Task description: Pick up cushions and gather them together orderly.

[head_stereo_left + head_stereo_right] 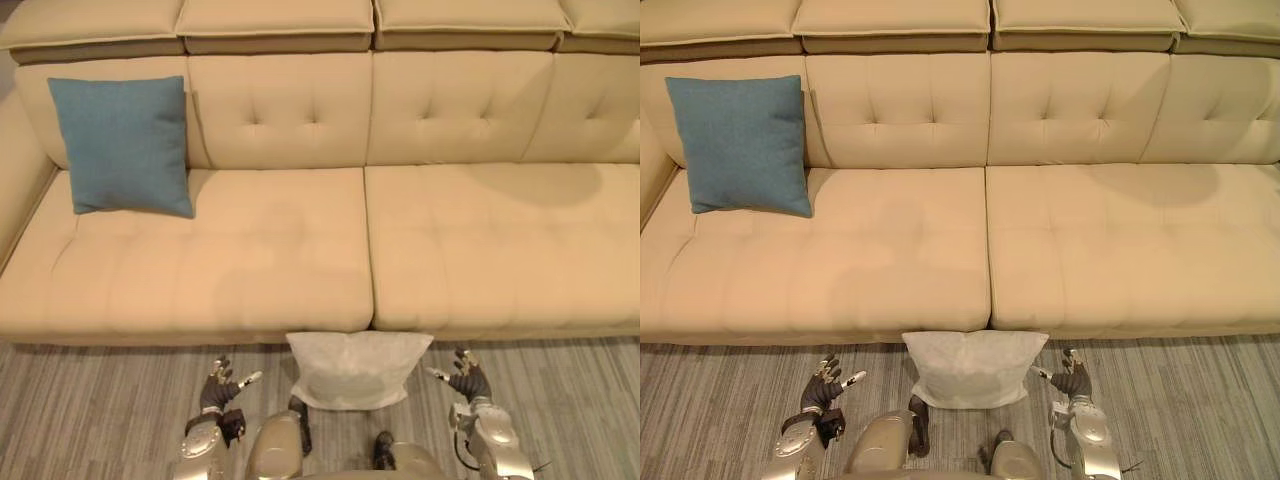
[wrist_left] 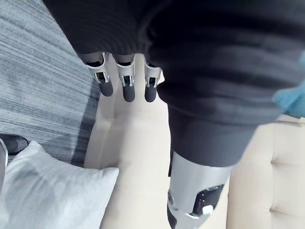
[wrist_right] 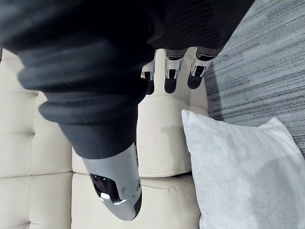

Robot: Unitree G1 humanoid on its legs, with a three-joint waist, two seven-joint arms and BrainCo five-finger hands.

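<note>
A white cushion (image 1: 357, 370) lies on the floor (image 1: 90, 400) against the sofa (image 1: 300, 260). The left hand (image 1: 218, 388) and right hand (image 1: 468, 380) sit beside it, open.

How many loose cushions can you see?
2. A blue cushion leans on the sofa's backrest at its left end; a white cushion lies on the floor before it. Others may be hidden.

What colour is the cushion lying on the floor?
White. The cushion shows best in the left eye view.

The sofa (image 1: 300, 250) looks smooth matt leather, both the blue cushion (image 1: 125, 145) and white cushion (image 1: 355, 368) woven cloth.
</note>
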